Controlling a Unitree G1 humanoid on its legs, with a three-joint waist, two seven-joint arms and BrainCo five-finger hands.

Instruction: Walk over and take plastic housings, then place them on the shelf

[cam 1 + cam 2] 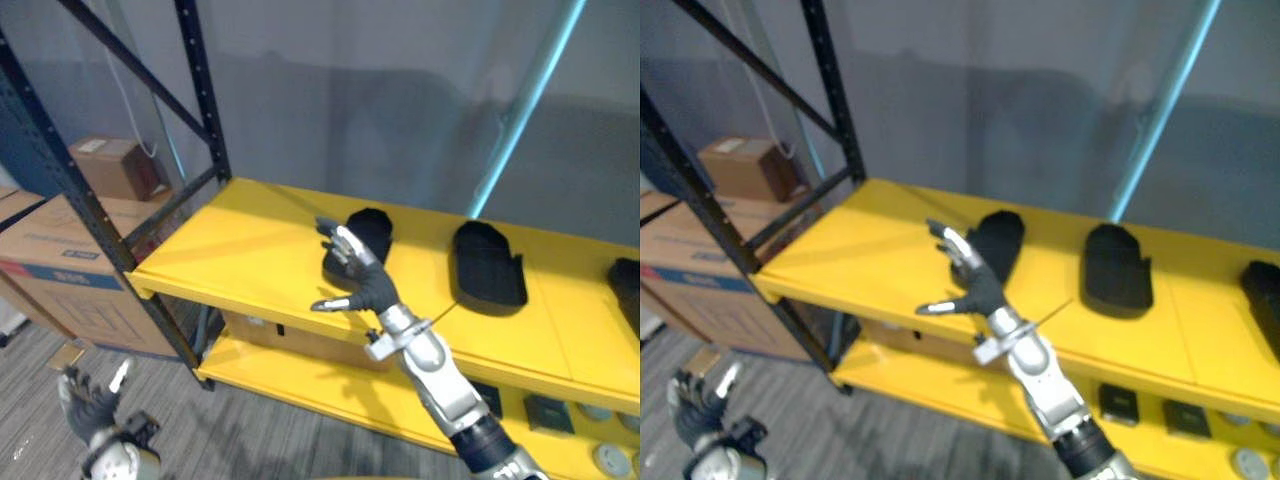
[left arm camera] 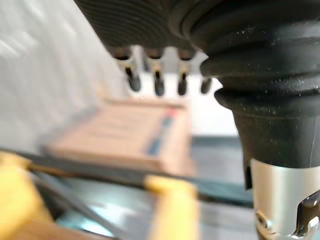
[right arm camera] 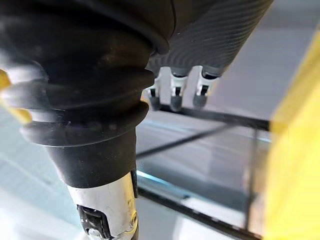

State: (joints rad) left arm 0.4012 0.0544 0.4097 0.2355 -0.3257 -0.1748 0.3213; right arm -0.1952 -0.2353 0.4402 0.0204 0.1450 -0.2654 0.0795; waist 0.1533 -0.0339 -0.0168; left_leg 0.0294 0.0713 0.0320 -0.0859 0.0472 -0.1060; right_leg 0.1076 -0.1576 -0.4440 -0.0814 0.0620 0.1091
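The shelf [image 1: 250,250] is bright yellow, on a black frame [image 1: 205,100] dotted with holes. On the shelf lie plain black plastic housings [image 1: 487,265]. Behind it are a grey wall [image 1: 350,100] and a teal pole [image 1: 530,95]. Left of it stand brown cardboard boxes [image 1: 70,260], one with a blue band. Below it is a grey streaked floor [image 1: 230,430]. Over it is the right hand [image 1: 365,285], with silver dark-tipped fingers and a dark ribbed cover

A large cardboard box [image 1: 70,270] with a blue band sits on the grey carpet [image 1: 250,430] just past the left hand's [image 1: 92,412] fingers [image 1: 118,375] (a smaller brown box [image 1: 115,165] stands farther back). A teal pole [image 1: 525,105] slants up well beyond the right hand's [image 1: 368,288] fingers [image 1: 345,242], against a grey wall [image 1: 380,100].
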